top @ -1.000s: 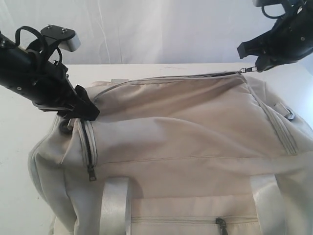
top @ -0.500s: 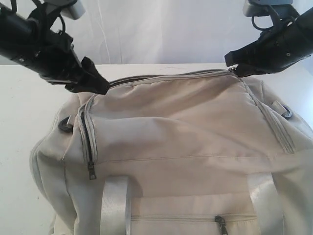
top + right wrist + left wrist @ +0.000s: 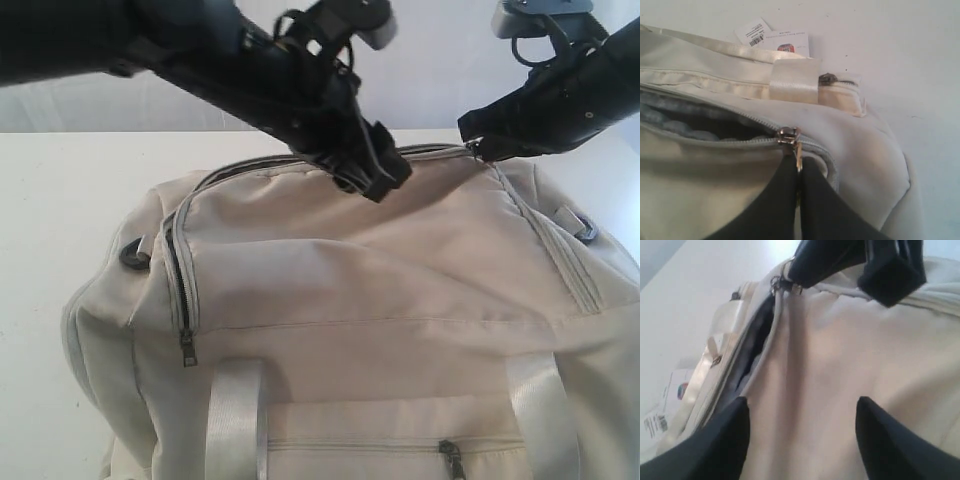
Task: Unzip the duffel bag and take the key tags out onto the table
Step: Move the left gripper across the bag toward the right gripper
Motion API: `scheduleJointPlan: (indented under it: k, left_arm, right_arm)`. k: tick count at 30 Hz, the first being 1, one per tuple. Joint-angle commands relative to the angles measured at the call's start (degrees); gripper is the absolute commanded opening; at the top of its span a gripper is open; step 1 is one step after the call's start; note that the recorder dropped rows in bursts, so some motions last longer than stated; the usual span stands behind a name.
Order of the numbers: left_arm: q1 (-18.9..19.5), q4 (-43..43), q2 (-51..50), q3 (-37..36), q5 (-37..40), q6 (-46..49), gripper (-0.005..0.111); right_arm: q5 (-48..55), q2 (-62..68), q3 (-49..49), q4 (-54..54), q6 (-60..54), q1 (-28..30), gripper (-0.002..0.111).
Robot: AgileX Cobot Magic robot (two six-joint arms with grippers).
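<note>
Your left arm has swung away from the left end of the duffel bag (image 3: 380, 290) and now reaches across to the middle of its top, while your right arm has hardly shifted. The left pincer (image 3: 385, 180) hangs wide just over the cream fabric beside the main zipper (image 3: 255, 164); in the left wrist view its two dark fingers (image 3: 725, 440) stand well apart with only bag cloth showing between them, gripping nothing. The right pincer (image 3: 799, 167) is clamped narrow on the metal zipper pull (image 3: 797, 150) at the right end of that zipper, jaws pressed together around it. The zipper is parted along the stretch leading away from the pull, and the dark lining (image 3: 700, 125) shows through the gap. The bag lies across the middle of the tabletop (image 3: 60, 190), its long side toward the near edge, with bare white surface at its left end and along the far edge. Paper labels (image 3: 772, 37) lie on the tabletop just beside the bag's far side, close to a pale webbing handle (image 3: 794, 80).
</note>
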State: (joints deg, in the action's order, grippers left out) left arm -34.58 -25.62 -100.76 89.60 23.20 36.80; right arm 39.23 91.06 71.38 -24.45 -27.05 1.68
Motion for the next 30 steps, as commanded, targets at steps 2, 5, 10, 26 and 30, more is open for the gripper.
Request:
scheduleJointPlan:
  k: [2,5,10,26,30]
  left_arm:
    - [-2.7,1.3,-6.5,4.9,-4.6,0.7,0.065]
    - [-2.9,2.4,-9.3,6.5,-7.0,0.7,0.065]
    - [-2.9,2.6,-11.6,7.9,-8.6,0.7,0.064]
    - [-2.8,2.6,-11.8,7.9,-6.5,0.2,0.001]
    - [-2.5,2.6,-10.6,7.9,-3.5,0.2,0.0]
  right_arm:
    - [0.3,-0.5,-0.1,0.0,-1.2,0.5,0.0]
    - [0.3,-0.5,-0.1,0.1,-1.2,0.5,0.0]
    - [-0.4,-0.5,-0.1,0.1,-1.2,0.5,0.0]
    - [-0.2,-0.5,-0.1,0.1,-1.2,0.5,0.0]
    - [-0.4,-0.5,-0.1,1.2,-1.2,0.5,0.0]
